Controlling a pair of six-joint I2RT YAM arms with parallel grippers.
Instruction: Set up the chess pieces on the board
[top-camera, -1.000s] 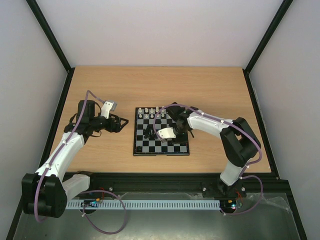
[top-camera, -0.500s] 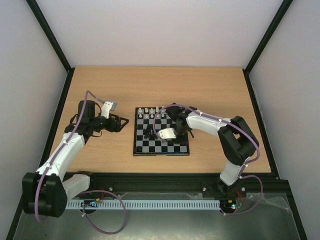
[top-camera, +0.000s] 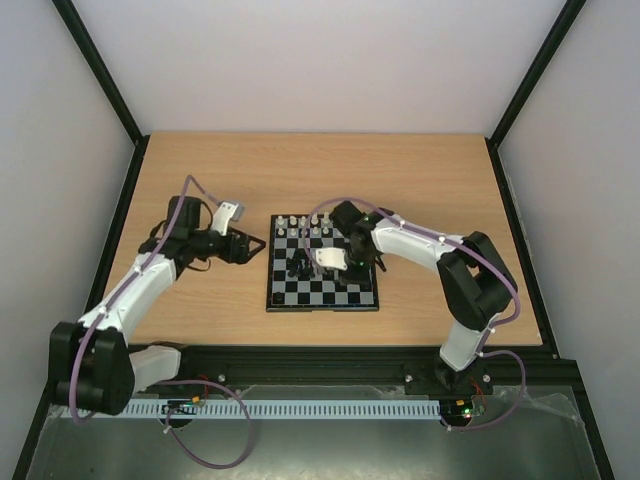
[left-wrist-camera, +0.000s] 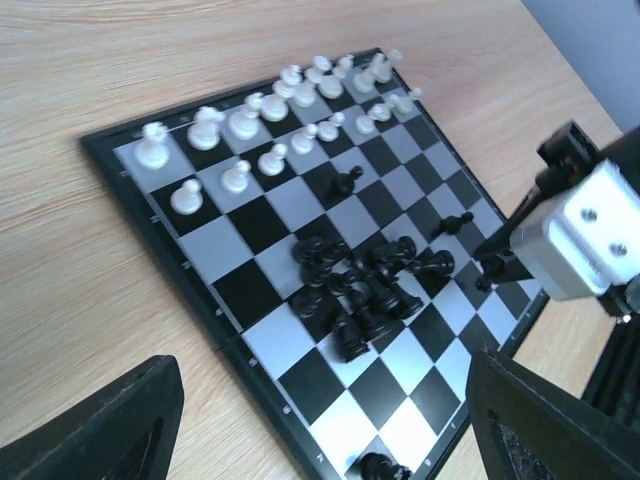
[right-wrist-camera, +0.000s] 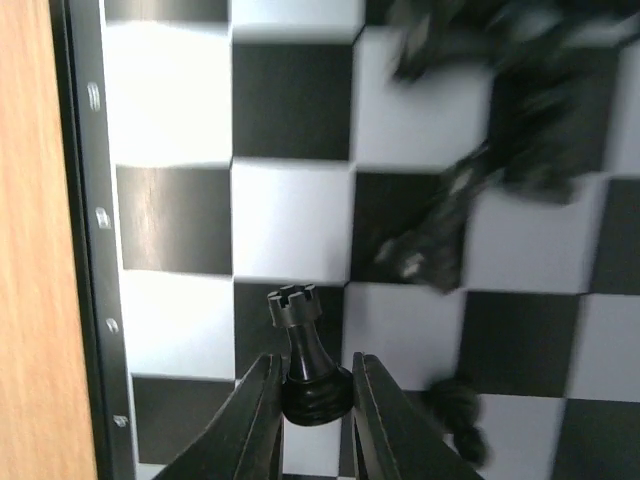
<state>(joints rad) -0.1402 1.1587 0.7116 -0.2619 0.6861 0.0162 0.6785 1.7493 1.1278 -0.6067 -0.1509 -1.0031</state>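
Near rim: one lone black piece standing by the near edge of the small black-and-grey checkered board.
Carried piece: small black plastic rook, tipped over, pinched low on its base in the right end effector, over the board's right half; lifted or touching down, cannot tell.
Idle side: left end effector spread and empty, over the pale wooden desk just beside the board's left rim.
Risk, grip: narrow hold; likely to topple if let go tilted or off-centre.
Risk, heap: tumbled black pieces mid-board, close to the carrying fingers; easily scattered by a low sweep.
Look, black: tiny, glossy, mostly lying tangled.
Look, white: pale figurines upright in two tidy rows along the far edge.
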